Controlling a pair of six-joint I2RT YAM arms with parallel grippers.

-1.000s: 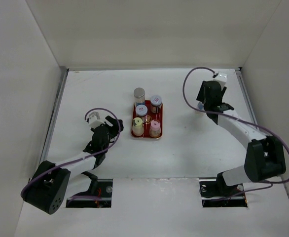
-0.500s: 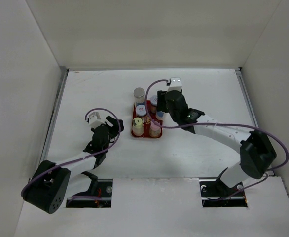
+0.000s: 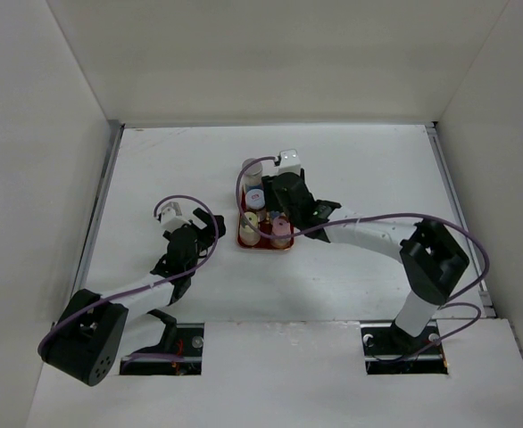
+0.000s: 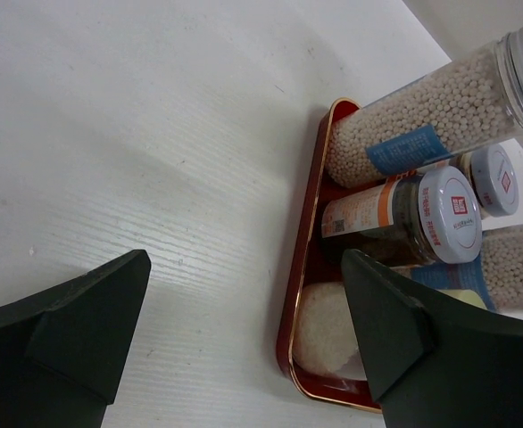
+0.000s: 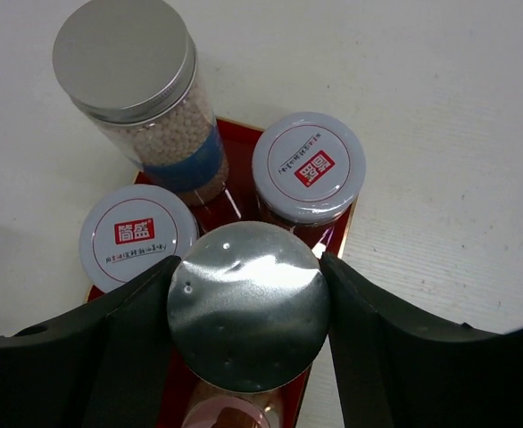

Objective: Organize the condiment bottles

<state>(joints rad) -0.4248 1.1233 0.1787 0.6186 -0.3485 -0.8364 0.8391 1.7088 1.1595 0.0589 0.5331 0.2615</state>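
My right gripper point(image 5: 248, 267) is opening around a grey-capped bottle point(image 5: 248, 312) over the red tray point(image 5: 244, 201). In the right wrist view a second grey-capped bottle with a blue band point(image 5: 128, 67) stands at the tray's far corner, two pale-lidded jars point(image 5: 308, 165) point(image 5: 136, 236) stand in front of it, and a pink cap point(image 5: 230, 417) shows at the bottom. From above, the right gripper point(image 3: 284, 198) hides part of the tray point(image 3: 244, 241); the yellow-capped bottle point(image 3: 251, 220) and the pink-capped one point(image 3: 279, 225) show. My left gripper point(image 3: 204, 228) point(image 4: 244, 267) is open and empty, left of the tray.
White walls enclose the table on the left, back and right. The tray's near left rim point(image 4: 304, 294) lies between my left fingers in the left wrist view. The right arm's purple cable point(image 3: 244, 174) loops over the tray's left side and front.
My right arm has swung from the far right of the table leftwards to over the tray, carrying the grey-capped bottle. The left arm has not moved.
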